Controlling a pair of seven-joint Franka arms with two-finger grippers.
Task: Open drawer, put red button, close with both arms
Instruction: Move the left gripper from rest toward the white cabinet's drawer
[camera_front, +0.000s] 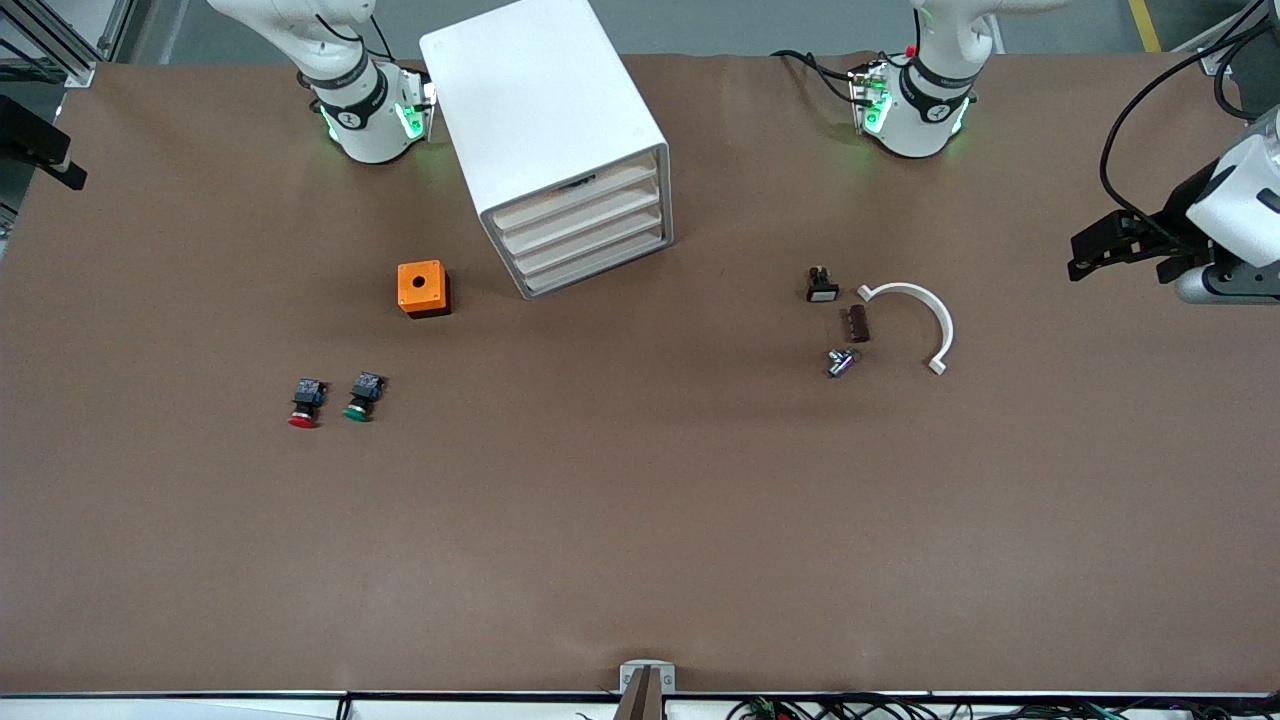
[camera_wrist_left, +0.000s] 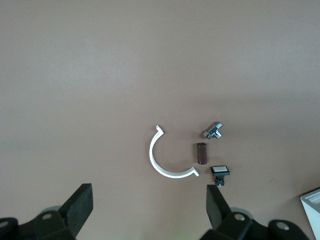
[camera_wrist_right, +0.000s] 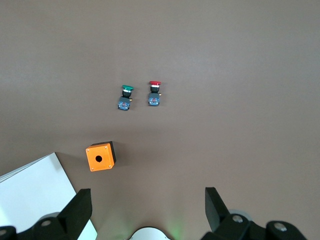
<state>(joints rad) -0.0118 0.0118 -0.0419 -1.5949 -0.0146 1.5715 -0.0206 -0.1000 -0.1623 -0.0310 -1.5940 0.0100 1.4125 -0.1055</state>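
Both end effectors wide apart, drawers shut

The red button (camera_front: 304, 404) lies on the surface (camera_front: 640, 520) beside the green button (camera_front: 361, 397), nearer the front camera than the orange box (camera_front: 422, 288). The left end effector (camera_wrist_left: 150, 210) and right end effector (camera_wrist_right: 147, 207) hang wide, empty.

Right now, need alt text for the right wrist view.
The red button and a green button lie side by side, apart, on the brown table. An orange box and a corner of the white drawer cabinet sit nearby, and the right claw hangs open above the table, holding nothing.
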